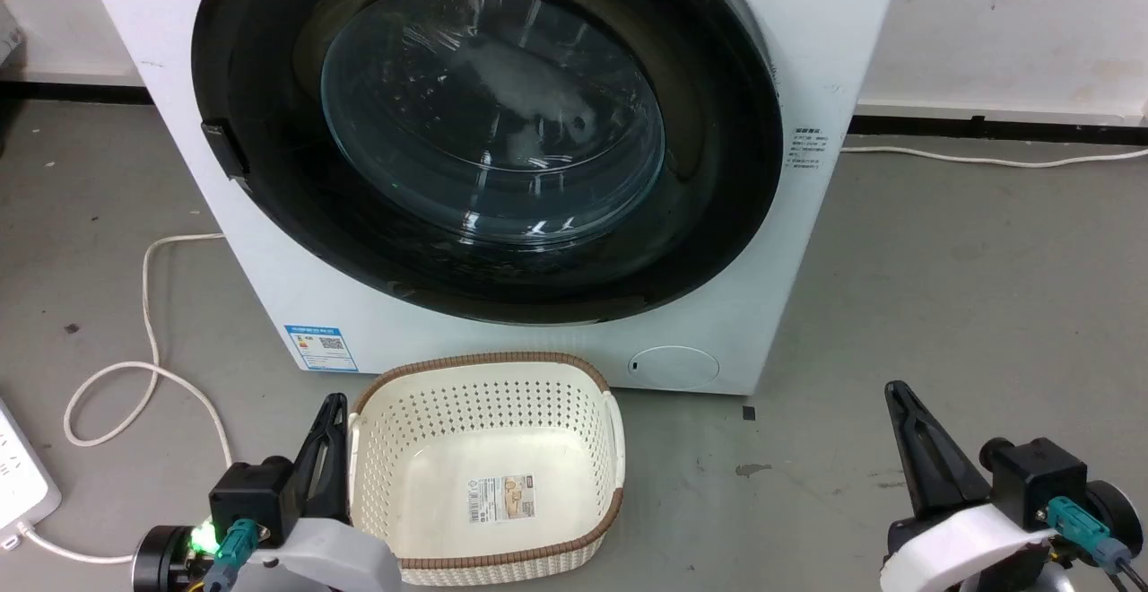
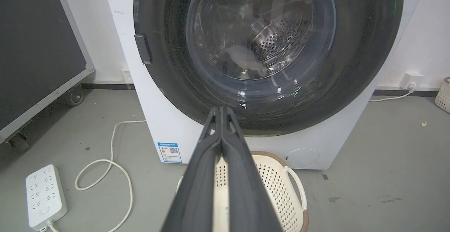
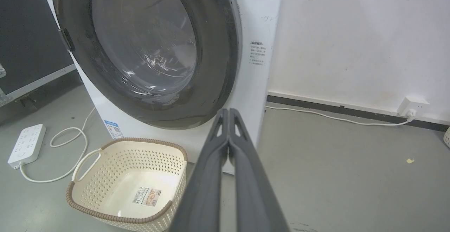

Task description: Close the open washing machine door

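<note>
— Count it off for me.

— One washing machine (image 1: 812, 45), one washing machine door (image 1: 717, 215), two cream baskets (image 1: 489, 361), two grippers. On the floor to the robot's left lie one white power strip (image 2: 45, 197) and one looping white cord (image 1: 148, 305).

— Where's the door against the grippers?

— Above and beyond both. It lies flat against the machine's white front, black rim all round, and its latch tab (image 1: 224, 148) is on the robot's left edge. The left gripper (image 1: 335, 408) sits low by the nearer basket's left rim, well short of the door. The right gripper (image 1: 897, 395) hangs over bare floor off the machine's right corner, also apart from it.

— How are they set?

— Each has its two dark fingers pressed together tip to tip, with nothing between them (the wrist views show it plainly).

— And the containers?

— The nearer basket stands on the floor just in front of the machine, below the door, and holds a paper label (image 1: 500, 497) stuck to its bottom. Through the glass, the steel drum (image 2: 277, 35) shows a pale lump (image 2: 246, 61); I can't tell what it is.
</note>
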